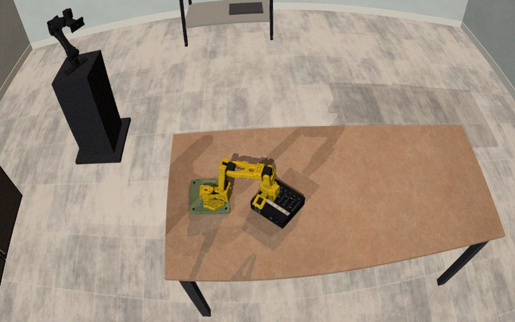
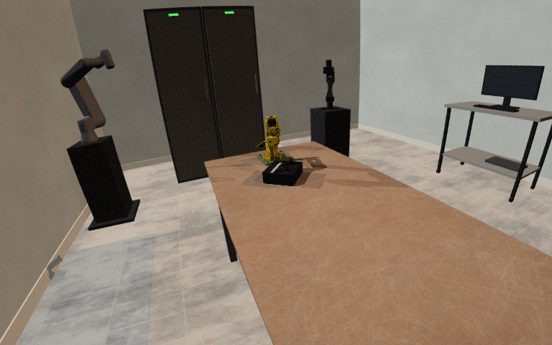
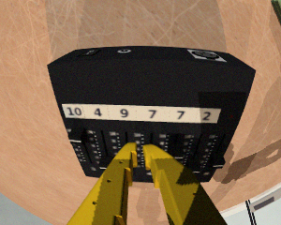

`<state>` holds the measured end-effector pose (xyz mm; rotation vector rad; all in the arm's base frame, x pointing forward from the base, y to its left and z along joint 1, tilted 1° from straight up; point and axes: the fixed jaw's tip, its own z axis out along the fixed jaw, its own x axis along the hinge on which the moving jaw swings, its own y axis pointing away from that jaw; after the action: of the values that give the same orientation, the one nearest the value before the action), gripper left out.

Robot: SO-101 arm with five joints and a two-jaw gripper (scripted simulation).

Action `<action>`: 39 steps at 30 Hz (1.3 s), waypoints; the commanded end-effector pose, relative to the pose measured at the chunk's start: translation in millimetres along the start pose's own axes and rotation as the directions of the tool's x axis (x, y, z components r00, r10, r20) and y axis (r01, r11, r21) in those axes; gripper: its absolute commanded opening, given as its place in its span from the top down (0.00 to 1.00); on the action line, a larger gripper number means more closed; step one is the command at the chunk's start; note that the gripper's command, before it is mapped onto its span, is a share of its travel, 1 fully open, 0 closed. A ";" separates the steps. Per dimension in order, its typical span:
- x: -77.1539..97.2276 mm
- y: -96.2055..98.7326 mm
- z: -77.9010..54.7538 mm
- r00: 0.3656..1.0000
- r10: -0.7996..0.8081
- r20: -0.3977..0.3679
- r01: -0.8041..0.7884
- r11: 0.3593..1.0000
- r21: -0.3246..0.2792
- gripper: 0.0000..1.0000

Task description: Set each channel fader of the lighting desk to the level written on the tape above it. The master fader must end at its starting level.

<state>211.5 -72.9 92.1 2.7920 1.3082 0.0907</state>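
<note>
The lighting desk (image 1: 270, 214) (image 2: 278, 180) (image 3: 150, 84) is a black box on the table. Its pale tape (image 1: 278, 207) (image 3: 138, 113) reads 10, 4, 9, 7, 7, 2 from left to right in the wrist view. The fader cap under the 10 (image 3: 76, 136) stands near the tape end of its slot. The cap under the second 7 (image 3: 178, 154) stands about mid-slot. The unlabelled rightmost cap (image 3: 218, 163) stands low. White cap lines show low under the 4 and the 2. My gripper (image 3: 140, 148) is slightly open and empty over the desk's middle, hiding the central faders; contact cannot be told.
The yellow arm stands on a green base plate (image 1: 194, 199) at the table's left end in the top view, beside the desk. The desk has a raised rear part and sockets (image 3: 207, 55) on its back edge. Pedestals, cabinets and a cart stand away from the table.
</note>
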 end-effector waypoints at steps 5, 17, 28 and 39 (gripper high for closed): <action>0.7 -2.7 2.5 1.000 0.016 0.008 -0.017 1.000 0.023 1.00; -1.1 -5.0 0.5 0.984 0.180 0.009 -0.180 0.984 0.018 1.00; -4.6 -9.9 -3.0 0.881 0.474 0.007 -0.474 0.881 0.009 1.00; -8.5 -17.2 -7.0 0.633 0.774 0.000 -0.774 0.633 0.002 1.00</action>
<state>197.1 -71.7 95.1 3.1061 0.1597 0.1142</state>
